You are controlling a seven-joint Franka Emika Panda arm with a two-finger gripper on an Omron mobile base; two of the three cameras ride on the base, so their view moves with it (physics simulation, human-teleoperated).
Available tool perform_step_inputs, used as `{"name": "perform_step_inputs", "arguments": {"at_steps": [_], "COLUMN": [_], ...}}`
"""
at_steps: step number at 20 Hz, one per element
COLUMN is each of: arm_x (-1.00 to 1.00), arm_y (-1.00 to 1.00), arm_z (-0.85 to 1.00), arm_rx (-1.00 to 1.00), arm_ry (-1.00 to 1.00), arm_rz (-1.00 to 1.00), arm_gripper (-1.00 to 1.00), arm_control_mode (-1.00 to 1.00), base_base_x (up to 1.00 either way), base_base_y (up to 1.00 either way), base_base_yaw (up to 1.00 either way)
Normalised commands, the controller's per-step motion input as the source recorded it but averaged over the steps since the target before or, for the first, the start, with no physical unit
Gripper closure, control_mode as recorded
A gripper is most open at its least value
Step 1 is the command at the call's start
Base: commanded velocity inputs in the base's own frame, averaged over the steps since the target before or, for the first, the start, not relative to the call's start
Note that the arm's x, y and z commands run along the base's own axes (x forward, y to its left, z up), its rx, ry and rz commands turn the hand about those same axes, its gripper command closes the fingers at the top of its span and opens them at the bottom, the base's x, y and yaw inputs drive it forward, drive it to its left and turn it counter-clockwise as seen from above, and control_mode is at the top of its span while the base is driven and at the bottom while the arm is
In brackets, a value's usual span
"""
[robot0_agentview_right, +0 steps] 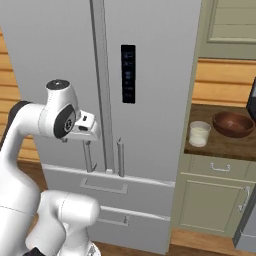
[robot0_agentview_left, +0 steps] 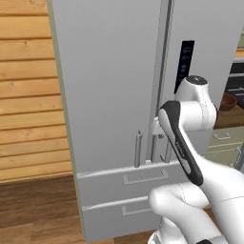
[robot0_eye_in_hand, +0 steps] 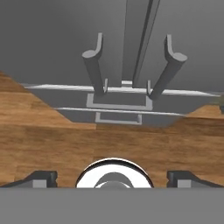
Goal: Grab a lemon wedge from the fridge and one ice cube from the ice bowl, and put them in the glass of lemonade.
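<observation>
Facing shut fridge (robot0_agentview_right: 60, 60), jaws wide (empty), glass of lemonade (robot0_agentview_right: 199, 134) beside brown bowl (robot0_agentview_right: 233, 124).

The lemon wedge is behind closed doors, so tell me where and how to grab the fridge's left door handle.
Grip the left grey vertical bar handle of the tall grey metal fridge near its lower end, coming straight from the front with the open end effector spanning the bar sideways. The bar stands off the door, leaving a gap behind for a finger, probably enough to hook and pull.
</observation>
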Motion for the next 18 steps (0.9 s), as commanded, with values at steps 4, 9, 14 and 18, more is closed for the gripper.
{"name": "perform_step_inputs", "arguments": {"at_steps": [4,9,14,18], "arm_x": [-0.07,0.03,0.31,0.33], "arm_y": [-0.24,-0.42,-0.20,-0.18], "arm_z": [-0.14,-0.33,-0.25,-0.06], "arm_rx": [0.00,0.00,0.00,0.00], "arm_ry": [-0.30,-0.22,-0.10,-0.04], "arm_rz": [-0.08,-0.05,0.00,0.00], "arm_gripper": [-1.00,-1.00,-1.00,-1.00], "arm_control_mode": [-1.00,-1.00,-1.00,-1.00], "base_base_x": [0.00,0.00,0.00,0.00], "base_base_y": [0.00,0.00,0.00,0.00], "base_base_yaw": [0.00,0.00,0.00,0.00]}}
